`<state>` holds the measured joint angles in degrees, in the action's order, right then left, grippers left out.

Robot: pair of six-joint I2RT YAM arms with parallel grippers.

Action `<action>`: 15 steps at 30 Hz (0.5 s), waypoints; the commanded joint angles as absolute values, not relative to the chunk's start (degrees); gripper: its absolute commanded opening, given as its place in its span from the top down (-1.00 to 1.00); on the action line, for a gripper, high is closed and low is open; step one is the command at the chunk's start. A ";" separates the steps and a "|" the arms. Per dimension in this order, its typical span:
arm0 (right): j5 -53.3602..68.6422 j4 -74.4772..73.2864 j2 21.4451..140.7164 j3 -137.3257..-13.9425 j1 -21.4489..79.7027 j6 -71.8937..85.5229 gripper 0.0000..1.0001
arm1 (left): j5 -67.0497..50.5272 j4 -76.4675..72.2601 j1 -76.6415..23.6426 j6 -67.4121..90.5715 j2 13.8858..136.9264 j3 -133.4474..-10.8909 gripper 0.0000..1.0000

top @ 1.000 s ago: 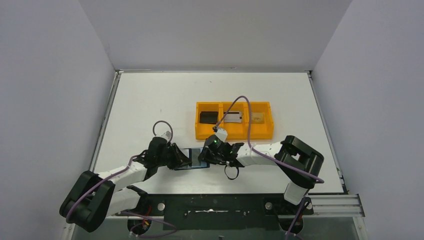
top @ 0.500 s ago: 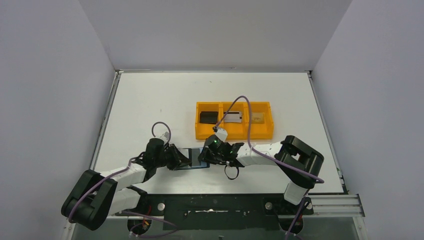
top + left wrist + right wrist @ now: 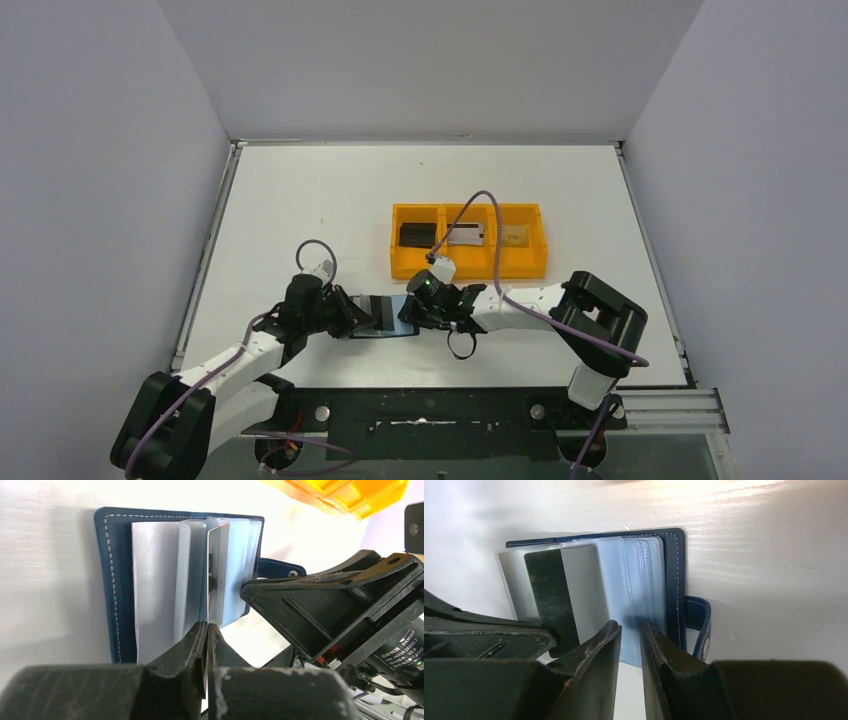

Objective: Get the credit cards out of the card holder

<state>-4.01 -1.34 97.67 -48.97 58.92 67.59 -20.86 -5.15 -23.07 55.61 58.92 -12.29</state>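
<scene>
The card holder lies open on the table between the two arms, navy cover down and clear sleeves fanned up. My left gripper is shut on the near edge of a silver-grey credit card that stands upright among the sleeves. In the right wrist view that card leans over the left pages, with a left finger across it. My right gripper has its jaws narrowly apart, tips on the blue-grey sleeves by the closing tab. Nothing is pinched between them.
An orange three-compartment tray stands just beyond the card holder. It holds a black card, a silver card and a gold-tan card, one per compartment. Both arms meet low near the table's front edge.
The left gripper's jaws have closed onto the silver-grey card, and the left arm has drawn back a little to the left. The right arm has not moved.
</scene>
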 commanded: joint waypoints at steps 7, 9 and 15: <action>-9.65 -11.99 96.23 -53.79 59.25 63.24 0.49 | -16.26 6.62 -22.43 48.20 56.24 -19.31 1.00; -9.92 -12.08 95.18 -54.96 59.52 61.88 0.46 | -15.93 7.63 -22.47 47.38 55.97 -20.08 1.00; -6.80 -7.28 93.83 -57.73 60.21 57.03 0.41 | -17.05 6.78 -22.50 47.41 56.13 -20.26 1.00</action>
<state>-6.63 -10.55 97.49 -54.06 59.37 61.43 -17.56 6.48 -22.98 49.04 56.64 -18.00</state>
